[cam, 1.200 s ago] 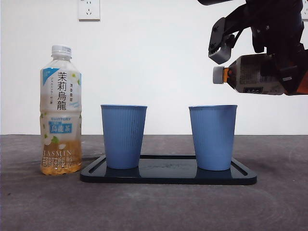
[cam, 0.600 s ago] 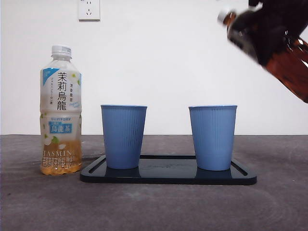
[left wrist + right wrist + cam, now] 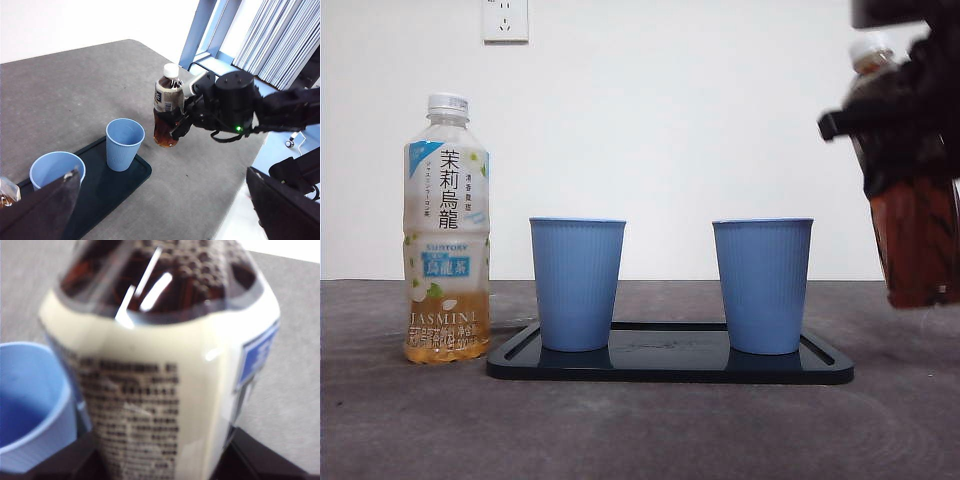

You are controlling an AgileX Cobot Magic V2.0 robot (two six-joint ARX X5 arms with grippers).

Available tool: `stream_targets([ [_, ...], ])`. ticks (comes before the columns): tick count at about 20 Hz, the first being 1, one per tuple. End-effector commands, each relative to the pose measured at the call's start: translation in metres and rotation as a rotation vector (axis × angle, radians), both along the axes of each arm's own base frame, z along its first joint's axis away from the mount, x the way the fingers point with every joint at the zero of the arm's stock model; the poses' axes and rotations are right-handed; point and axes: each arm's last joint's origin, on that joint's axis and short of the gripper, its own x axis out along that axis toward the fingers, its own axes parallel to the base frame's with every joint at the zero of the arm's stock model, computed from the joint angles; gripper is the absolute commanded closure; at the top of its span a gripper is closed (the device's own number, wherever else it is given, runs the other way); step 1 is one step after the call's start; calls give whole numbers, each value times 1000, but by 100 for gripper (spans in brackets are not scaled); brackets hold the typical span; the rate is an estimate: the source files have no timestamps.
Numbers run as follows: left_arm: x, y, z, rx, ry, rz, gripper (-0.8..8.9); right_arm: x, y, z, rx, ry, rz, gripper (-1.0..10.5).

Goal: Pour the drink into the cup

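My right hand point(image 3: 182, 117) grips the brown bottle point(image 3: 910, 215) upright, capped, beside the right cup point(image 3: 762, 285); left hand point(image 3: 165, 210) open.

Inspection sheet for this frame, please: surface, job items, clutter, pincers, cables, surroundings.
Surface: grey table, dry as far as visible.
Job's things: dark-tea bottle upright, capped, off the table beside the tray; two blue cups upright on black tray.
Clutter: jasmine tea bottle standing apart from the tray.
Pincers: right pincer shut on the dark-tea bottle; left pincer open, waiting high.
Cables: wiring on the right arm.
Surroundings: white wall, socket, blinds.
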Motion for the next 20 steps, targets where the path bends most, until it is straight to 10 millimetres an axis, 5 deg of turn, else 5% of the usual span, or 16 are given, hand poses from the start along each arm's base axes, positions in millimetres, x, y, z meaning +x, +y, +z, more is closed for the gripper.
stream_targets([
  [1,-1,0,7,-1,-42,-5,282,5,-8,-6,94,-111,-28,784],
  [7,-1,0,7,-1,-43,-5,282,16,-31,-30,183,-176,25,784],
  [20,-1,0,7,-1,-43,-5,282,37,-28,-50,146,-195,107,784],
])
